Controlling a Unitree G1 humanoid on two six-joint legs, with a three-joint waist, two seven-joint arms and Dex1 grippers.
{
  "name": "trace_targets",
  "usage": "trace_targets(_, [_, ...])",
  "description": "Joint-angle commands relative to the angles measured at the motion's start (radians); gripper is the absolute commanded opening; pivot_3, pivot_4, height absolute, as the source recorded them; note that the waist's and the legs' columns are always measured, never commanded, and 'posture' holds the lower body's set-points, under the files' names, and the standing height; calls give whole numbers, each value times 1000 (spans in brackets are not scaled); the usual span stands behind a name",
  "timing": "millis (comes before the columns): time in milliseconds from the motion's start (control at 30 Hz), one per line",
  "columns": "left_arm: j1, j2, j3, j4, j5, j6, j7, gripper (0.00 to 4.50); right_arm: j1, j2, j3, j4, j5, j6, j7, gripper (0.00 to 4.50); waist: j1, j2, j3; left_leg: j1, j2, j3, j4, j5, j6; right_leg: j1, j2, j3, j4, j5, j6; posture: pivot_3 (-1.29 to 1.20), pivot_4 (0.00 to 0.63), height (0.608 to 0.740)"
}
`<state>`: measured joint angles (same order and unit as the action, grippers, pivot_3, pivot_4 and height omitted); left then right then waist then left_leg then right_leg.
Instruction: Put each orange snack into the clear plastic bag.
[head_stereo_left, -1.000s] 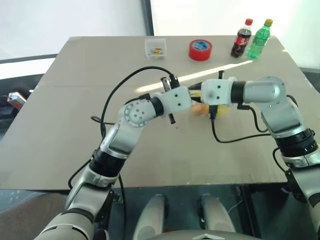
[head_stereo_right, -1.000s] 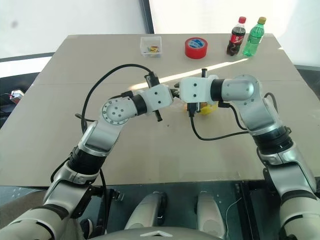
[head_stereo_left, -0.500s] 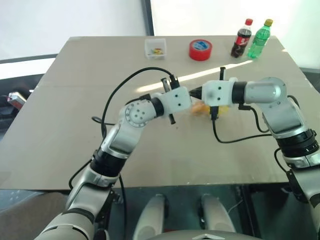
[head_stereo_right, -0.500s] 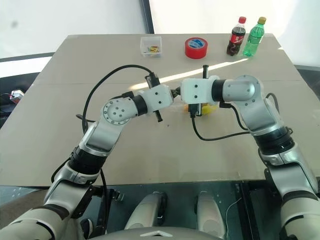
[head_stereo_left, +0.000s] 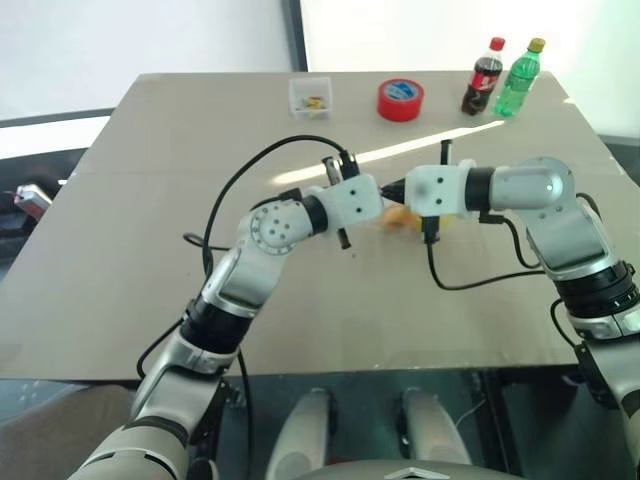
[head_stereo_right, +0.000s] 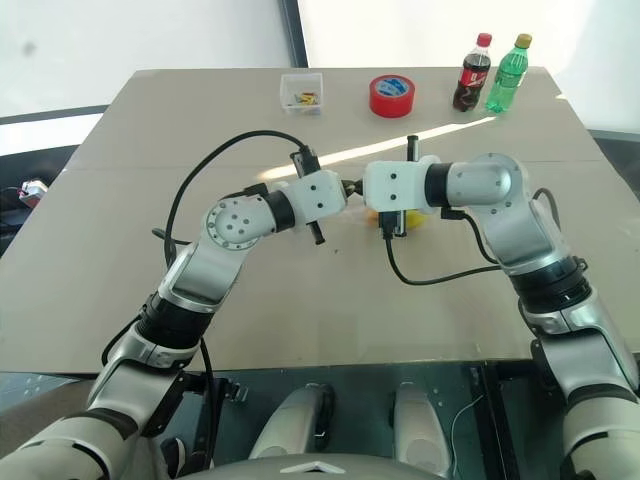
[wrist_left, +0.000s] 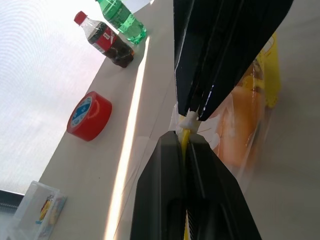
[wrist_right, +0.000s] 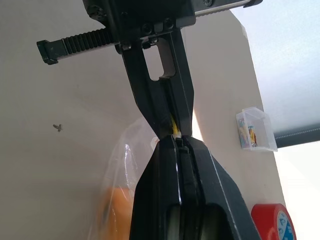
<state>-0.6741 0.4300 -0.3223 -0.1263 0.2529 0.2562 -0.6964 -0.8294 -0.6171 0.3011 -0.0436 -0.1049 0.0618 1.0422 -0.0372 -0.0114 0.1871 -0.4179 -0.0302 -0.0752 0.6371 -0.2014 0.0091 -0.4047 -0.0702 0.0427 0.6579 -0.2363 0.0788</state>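
My left gripper (wrist_left: 186, 142) and right gripper (wrist_right: 176, 142), tip to tip, both clenched on the bag's (wrist_left: 250, 115) yellow strip, an orange snack (wrist_left: 239, 125) inside.

Flat beige table (head_stereo_left: 150, 250): matt, smooth, board-like. Thin clear plastic bag with yellow strip (wrist_left: 250, 107): glossy, crinkled film, an orange snack (wrist_left: 239, 120) showing through it; black gripper fingers (wrist_left: 200, 185): smooth, semi-gloss hard plastic. Red tape roll (wrist_left: 90, 116): glossy; two capped bottles (wrist_left: 116, 31): shiny clear plastic.
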Motion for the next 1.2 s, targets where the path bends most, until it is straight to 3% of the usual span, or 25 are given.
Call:
trace_targets(33, [-21, 3, 9, -39, 2, -15, -1, 0, -9, -7, -9, -14, -11, -11, -6, 52, 0, 0, 0, 0, 0, 0, 0, 0, 0, 0, 0, 0, 0, 0, 0, 0, 150, 740])
trace_targets(700, [-20, -8, -2, -41, -2, -12, -7, 0, -13, 1, -1, -40, -22, 12, 2, 52, 0, 0, 0, 0, 0, 0, 0, 0, 0, 0, 0, 0, 0, 0, 0, 0, 150, 740])
trace_targets(800, [-22, -7, -1, -38, -2, -14, -8, 0, -11, 1, -7, -48, -24, 15, -8, 854, 0, 0, 0, 0, 0, 0, 0, 0, 0, 0, 0, 0, 0, 0, 0, 0, 150, 740])
trace_targets(833, [-21, -7, -1, -38, -1, -16, -9, 0, -10, 1, -9, -51, -26, 18, -11, 1388, 0, 0, 0, 0, 0, 0, 0, 0, 0, 0, 0, 0, 0, 0, 0, 0, 150, 740])
trace_targets(867, [-21, -7, -2, -36, 0, -17, -9, 0, -10, 0, -10, -50, -26, 18, -12, 1633, 0, 0, 0, 0, 0, 0, 0, 0, 0, 0, 0, 0, 0, 0, 0, 0, 150, 740])
trace_targets(1200, [-26, -13, -4, -29, 0, -24, -10, 0, -4, 1, -8, -45, -35, 8, -17, 1633, 0, 0, 0, 0, 0, 0, 0, 0, 0, 0, 0, 0, 0, 0, 0, 0, 150, 740])
